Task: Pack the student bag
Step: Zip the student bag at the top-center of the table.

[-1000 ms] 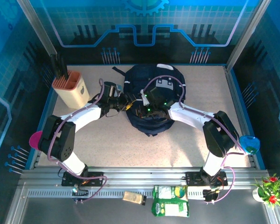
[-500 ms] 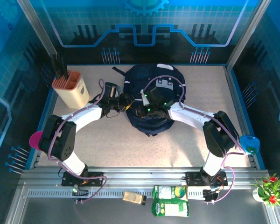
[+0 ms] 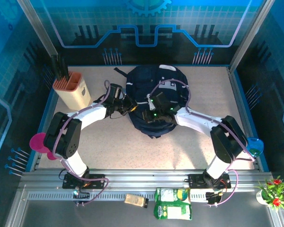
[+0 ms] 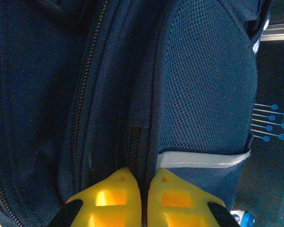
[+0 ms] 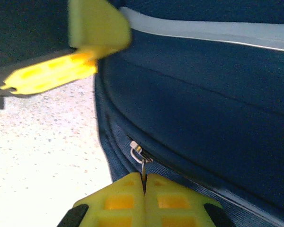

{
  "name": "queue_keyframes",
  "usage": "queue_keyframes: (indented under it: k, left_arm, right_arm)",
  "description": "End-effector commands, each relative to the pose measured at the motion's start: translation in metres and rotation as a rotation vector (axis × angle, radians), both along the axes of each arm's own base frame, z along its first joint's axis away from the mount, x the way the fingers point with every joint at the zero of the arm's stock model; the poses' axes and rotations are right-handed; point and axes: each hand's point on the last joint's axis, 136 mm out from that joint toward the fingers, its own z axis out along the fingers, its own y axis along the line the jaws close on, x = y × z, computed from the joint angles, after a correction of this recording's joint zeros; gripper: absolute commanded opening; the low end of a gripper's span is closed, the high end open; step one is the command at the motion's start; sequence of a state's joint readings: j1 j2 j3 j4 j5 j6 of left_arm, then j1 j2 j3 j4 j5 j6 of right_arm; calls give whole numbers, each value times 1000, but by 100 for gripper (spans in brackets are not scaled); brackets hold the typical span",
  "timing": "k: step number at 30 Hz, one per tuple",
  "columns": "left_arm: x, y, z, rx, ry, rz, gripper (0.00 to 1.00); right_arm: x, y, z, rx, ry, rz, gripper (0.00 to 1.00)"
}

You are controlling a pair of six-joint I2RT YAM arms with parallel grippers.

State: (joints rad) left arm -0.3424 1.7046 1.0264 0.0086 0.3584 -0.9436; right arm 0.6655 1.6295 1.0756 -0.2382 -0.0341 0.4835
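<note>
Navy fabric dominates the scene: the student bag [image 3: 149, 78] lies flat at the middle of the counter [image 3: 109, 146], toward its far side, with both arms reaching in to its near half.

The left end effector [image 4: 143, 182] comes in at the bag's left flank. Its yellow fingers are pressed together, with a dark fold of bag fabric beside a zipper line pinched in the narrow slit between them. Just right of that seam, the left wrist view shows a mesh pocket [image 4: 203, 85] edged along its lower side by a white stripe [image 4: 203, 159].

The right end effector [image 5: 144, 182] sits over the bag's near-centre part. Its fingers are together, clamped on the thin tab of a metal zipper pull [image 5: 138, 153] that hangs from a zipper running along the bag's side wall. In the right wrist view the other arm's yellow fingers show close by, up and to the left, against the same side of the bag.

A cream holder [image 3: 72, 90] with dark sticks stands near the counter's far-left corner, well apart from the bag. Two green packets [image 3: 173, 203] lie on the metal rail in front of the arm bases.
</note>
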Motion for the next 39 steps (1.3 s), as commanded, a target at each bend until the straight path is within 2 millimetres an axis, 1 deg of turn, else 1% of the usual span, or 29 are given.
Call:
queue_keyframes:
  k: [1, 4, 7, 11, 14, 19, 26, 29, 33, 37, 39]
  left_arm:
    - [16, 13, 6, 23, -40, 7, 0]
    - [18, 19, 7, 34, -42, -3, 0]
    - [20, 24, 6, 51, -42, -24, 0]
    - [21, 29, 6, 83, -38, -66, 0]
    - [22, 34, 5, 116, -38, -101, 0]
    - [22, 45, 2, 166, -31, -158, 0]
    - [24, 46, -1, 214, -37, -235, 0]
    - [25, 45, -1, 228, -47, -263, 0]
    - [24, 45, -4, 247, -50, -303, 0]
    - [25, 43, -5, 250, -59, -327, 0]
    - [24, 42, -4, 249, -65, -346, 0]
  right_arm:
    - [-12, -45, -12, -113, 20, -24, 0]
    - [-14, -74, -14, -155, 14, -25, 0]
    - [-12, -92, -13, -182, 19, 5, 0]
    - [-5, -103, -3, -203, 35, 60, 0]
    - [5, -112, 2, -236, 34, 75, 0]
    - [22, -138, 4, -365, 11, 67, 0]
    - [40, -170, 8, -494, -10, 29, 0]
    - [48, -176, 10, -523, -19, 13, 0]
    - [62, -179, 12, -546, -40, 0, 0]
    - [74, -170, 20, -495, -76, 15, 0]
    - [84, -168, 25, -482, -95, -5, 0]
